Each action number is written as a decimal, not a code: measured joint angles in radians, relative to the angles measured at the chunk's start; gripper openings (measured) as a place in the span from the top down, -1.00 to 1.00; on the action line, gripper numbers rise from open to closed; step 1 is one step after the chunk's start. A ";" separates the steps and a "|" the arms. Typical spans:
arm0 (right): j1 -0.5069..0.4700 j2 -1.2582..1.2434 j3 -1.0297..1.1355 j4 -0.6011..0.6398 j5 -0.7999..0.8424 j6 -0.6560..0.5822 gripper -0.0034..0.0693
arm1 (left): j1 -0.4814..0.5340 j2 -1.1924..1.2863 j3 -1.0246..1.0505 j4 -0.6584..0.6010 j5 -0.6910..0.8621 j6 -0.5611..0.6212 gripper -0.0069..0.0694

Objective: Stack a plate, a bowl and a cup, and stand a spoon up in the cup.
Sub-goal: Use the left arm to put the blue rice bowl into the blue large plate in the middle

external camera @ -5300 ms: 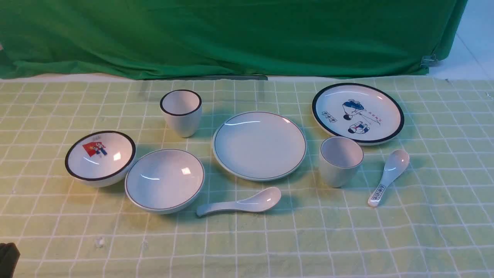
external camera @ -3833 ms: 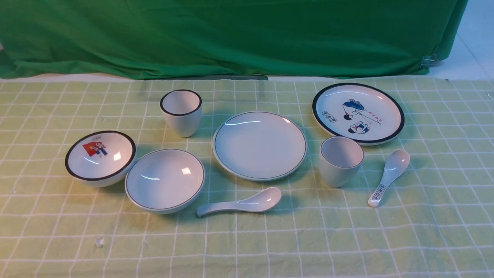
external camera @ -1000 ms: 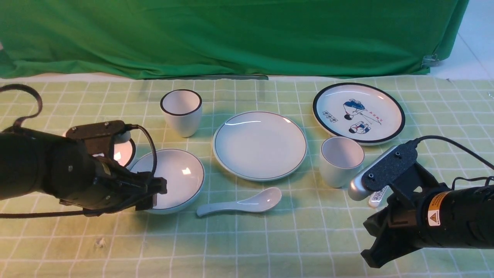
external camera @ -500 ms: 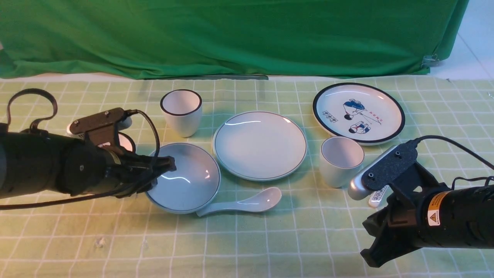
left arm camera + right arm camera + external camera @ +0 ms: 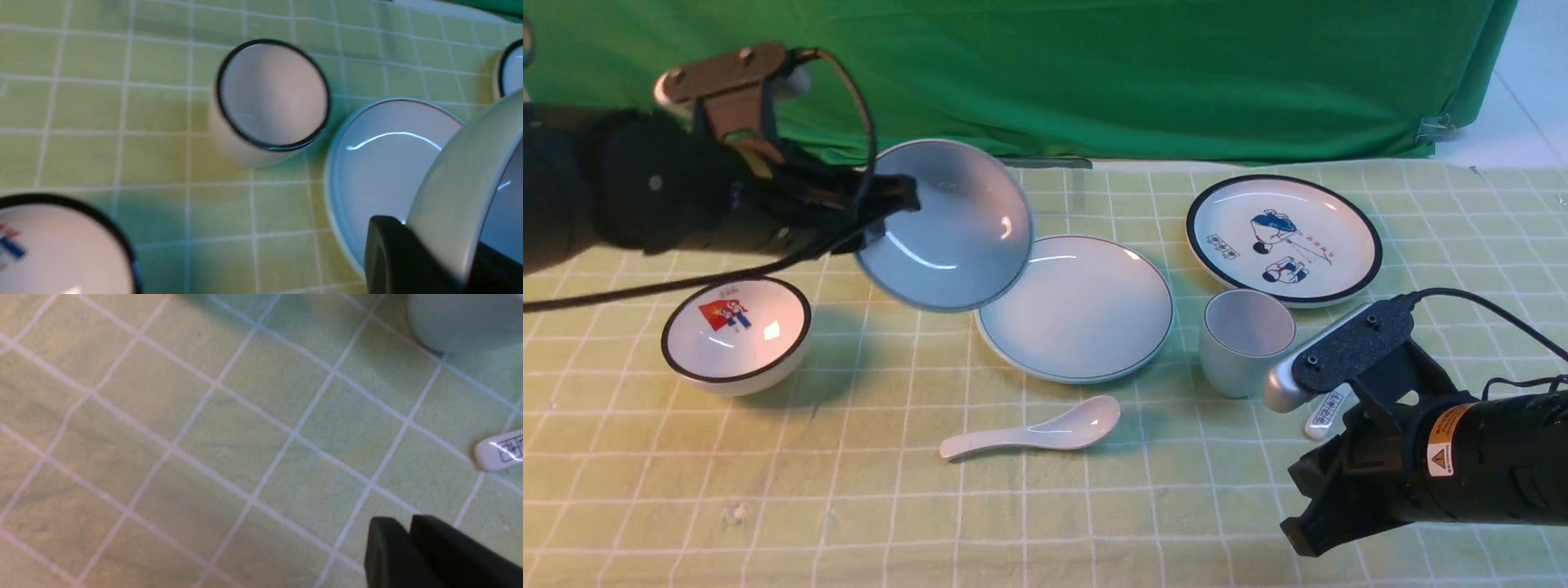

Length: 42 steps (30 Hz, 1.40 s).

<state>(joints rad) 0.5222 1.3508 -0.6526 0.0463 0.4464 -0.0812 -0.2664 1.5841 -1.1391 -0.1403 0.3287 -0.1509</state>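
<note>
My left gripper (image 5: pixel 892 204) is shut on the near rim of the plain white bowl (image 5: pixel 947 224). It holds the bowl in the air, tilted, with the far edge over the left rim of the plain plate (image 5: pixel 1086 314). In the left wrist view the bowl's wall (image 5: pixel 453 192) sits between the black fingers (image 5: pixel 388 249), above the plate (image 5: pixel 380 163). The plain cup (image 5: pixel 1246 341) stands right of the plate. The all-white spoon (image 5: pixel 1033 433) lies in front of the plate. My right gripper (image 5: pixel 408 528) is partly open and empty, low at the front right, near the cup's base (image 5: pixel 466 318).
A flag-picture bowl (image 5: pixel 735 335) sits at the left. A cartoon plate (image 5: pixel 1282 237) lies at the back right. The printed spoon (image 5: pixel 1327 408) is partly hidden by my right wrist camera. A black-rimmed cup (image 5: pixel 271 98) stands beyond the lifted bowl. Green cloth hangs at the back.
The left gripper closed on the plain bowl's rim, lifted it off the cloth and carried it up and right toward the plate, tilting it. The right arm has moved in and down.
</note>
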 joint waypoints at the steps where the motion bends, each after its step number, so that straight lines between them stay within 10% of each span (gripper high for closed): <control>1: 0.000 0.000 0.000 0.000 -0.001 0.002 0.59 | -0.021 0.043 -0.041 -0.010 0.014 0.030 0.72; 29: 0.000 0.000 0.000 0.000 -0.011 0.006 0.50 | -0.085 0.497 -0.411 -0.085 0.169 0.082 0.70; 42: 0.000 0.000 0.000 0.000 -0.012 0.008 0.43 | -0.085 0.497 -0.412 -0.058 0.183 0.073 0.01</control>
<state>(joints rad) 0.5222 1.3508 -0.6526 0.0463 0.4345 -0.0731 -0.3515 2.0808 -1.5511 -0.1984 0.5120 -0.0784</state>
